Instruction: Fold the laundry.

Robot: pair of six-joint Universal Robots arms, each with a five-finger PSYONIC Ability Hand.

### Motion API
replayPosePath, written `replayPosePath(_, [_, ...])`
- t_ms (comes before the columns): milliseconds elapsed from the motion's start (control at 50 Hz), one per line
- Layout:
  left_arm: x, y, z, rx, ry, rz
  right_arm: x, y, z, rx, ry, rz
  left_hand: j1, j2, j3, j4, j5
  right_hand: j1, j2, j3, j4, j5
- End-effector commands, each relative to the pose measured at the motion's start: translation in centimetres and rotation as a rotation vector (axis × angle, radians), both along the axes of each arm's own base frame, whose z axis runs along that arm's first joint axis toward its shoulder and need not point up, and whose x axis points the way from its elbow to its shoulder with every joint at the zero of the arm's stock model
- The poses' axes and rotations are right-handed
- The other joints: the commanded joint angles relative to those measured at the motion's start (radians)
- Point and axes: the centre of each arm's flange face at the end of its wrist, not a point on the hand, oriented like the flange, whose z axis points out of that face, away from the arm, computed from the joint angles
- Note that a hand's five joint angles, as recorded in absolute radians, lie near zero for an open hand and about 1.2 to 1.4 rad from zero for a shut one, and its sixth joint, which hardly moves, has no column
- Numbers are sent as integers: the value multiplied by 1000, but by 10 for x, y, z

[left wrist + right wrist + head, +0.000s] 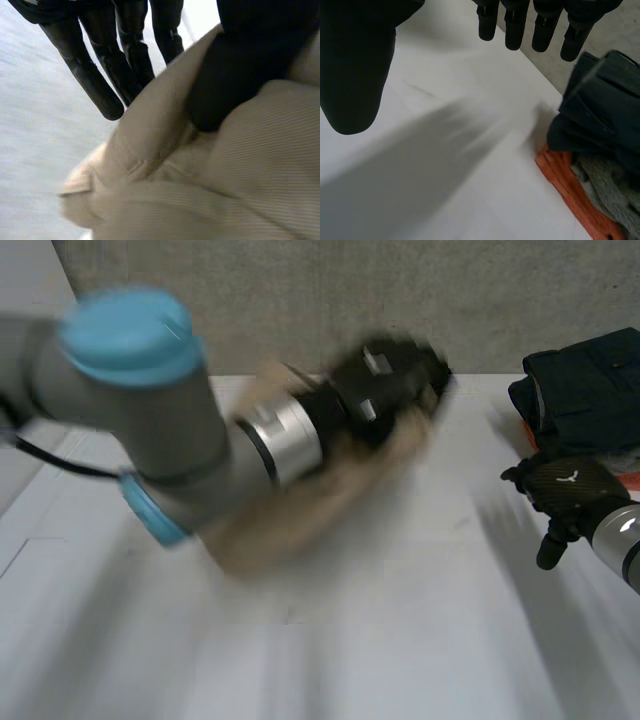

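From the head view, the left hand (pixel 385 380) holds a beige cloth (pixel 300 515) in the air over the middle of the white table (pixel 400 620). The right hand (pixel 562 495) hovers at the right, near a navy garment (pixel 585 380). In the left wrist view, the thumb (pixel 225 90) pinches the cloth, and the fingers (pixel 95 85) reach straight past its edge. In the right wrist view, the right hand is relaxed and holds nothing.

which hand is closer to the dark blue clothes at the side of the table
Right. The right hand is open just beside the dark blue clothes, holding nothing. The left hand is farther off over the middle of the table, gripping a beige cloth.
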Motion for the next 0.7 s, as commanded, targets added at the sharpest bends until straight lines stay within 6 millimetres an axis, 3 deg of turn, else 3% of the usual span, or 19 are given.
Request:
replayPosePath(20, [2,32,-53,-12,-185,-82,-12,-10,-3,10,-12,-33,-425,-452,-467,-462,-464,-53,-40,-36,-45,-48])
replayPosePath(60, [9,34,-48,-39,-210,-55,-13,-11,-3,10,-19,-25,-618,-646,-660,-655,-657,-53,-40,-36,-45,-48])
replayPosePath(180, [39,32,-22,-107,-248,166,-4,-12,7,-15,-54,77,-642,-669,-684,-679,-681,-53,-40,-36,-45,-48])
replayPosePath(280, [66,42,-20,-69,-290,335,6,-8,16,-26,-67,170,-651,-678,-693,-687,-689,-53,-40,-36,-45,-48])
replayPosePath(480, [108,96,-67,49,-487,409,19,23,7,9,115,451,-624,-652,-667,-661,-663,27,39,43,34,31])
replayPosePath(700, [128,128,-96,121,-644,393,26,42,-24,53,213,652,-583,-611,-626,-620,-622,59,72,76,66,63])
